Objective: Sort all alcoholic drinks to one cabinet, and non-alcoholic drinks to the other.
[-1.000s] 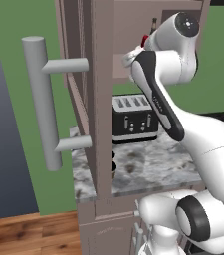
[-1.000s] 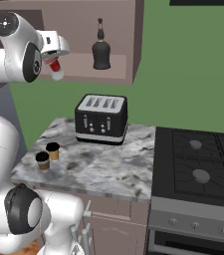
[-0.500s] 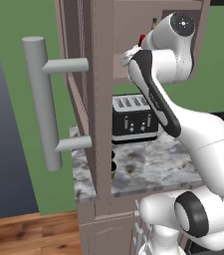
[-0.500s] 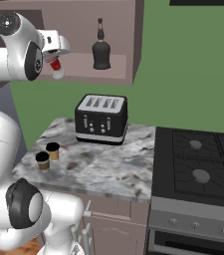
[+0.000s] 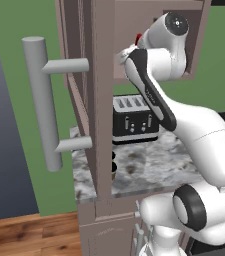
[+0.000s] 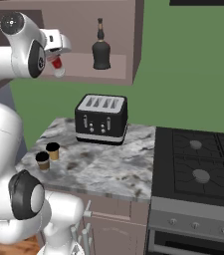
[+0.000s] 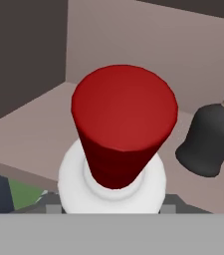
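While the black bottle [image 6: 101,52] stands mid-shelf in the wall cabinet [image 6: 133,40], the fingers [image 6: 57,63] grasp the clear red-capped bottle [image 7: 123,130] at the shelf's front-left edge.

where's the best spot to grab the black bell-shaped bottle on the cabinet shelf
Probably the thin brown neck of the black bottle, taken from the open front of the cabinet with the gripper level. The bottle stands upright on the shelf, and its bell-shaped body looks wide for the fingers, while the neck is narrow and straight. The red-capped bottle is held in the gripper, off to one side, so come in straight.
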Motion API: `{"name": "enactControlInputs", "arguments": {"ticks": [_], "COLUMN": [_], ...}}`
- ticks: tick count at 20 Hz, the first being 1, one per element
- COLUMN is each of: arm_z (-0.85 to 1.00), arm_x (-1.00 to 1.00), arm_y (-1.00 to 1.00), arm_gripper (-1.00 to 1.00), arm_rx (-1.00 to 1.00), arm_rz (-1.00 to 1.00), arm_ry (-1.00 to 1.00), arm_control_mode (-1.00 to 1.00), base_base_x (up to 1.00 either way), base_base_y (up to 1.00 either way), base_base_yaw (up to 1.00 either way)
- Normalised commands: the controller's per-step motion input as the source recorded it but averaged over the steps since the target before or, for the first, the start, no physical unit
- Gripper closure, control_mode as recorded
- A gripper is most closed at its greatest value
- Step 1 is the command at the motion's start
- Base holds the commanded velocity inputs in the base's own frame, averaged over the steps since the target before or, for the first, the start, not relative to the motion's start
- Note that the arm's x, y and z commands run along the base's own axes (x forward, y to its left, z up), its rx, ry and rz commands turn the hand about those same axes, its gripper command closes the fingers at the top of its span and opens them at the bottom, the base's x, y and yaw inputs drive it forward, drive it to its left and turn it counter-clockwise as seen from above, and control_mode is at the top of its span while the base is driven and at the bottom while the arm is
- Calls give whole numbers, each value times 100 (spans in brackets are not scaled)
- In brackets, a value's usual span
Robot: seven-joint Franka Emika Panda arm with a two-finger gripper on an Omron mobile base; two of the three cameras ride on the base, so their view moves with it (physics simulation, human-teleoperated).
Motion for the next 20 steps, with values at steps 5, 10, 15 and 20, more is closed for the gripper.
{"name": "enactControlInputs", "arguments": {"ticks": [5, 10, 15, 20], "arm_z": [1, 0, 0, 0], "arm_x": [20, 17, 13, 14], "arm_y": [5, 2, 0, 0], "arm_gripper": [100, 100, 100, 100], "arm_rx": [0, 0, 0, 0], "arm_rz": [0, 0, 0, 0], "arm_ry": [0, 0, 0, 0], "arm_control_mode": [-100, -100, -100, -100], "base_base_x": [0, 0, 0, 0], "base_base_y": [0, 0, 0, 0], "base_base_yaw": [0, 0, 0, 0]}}
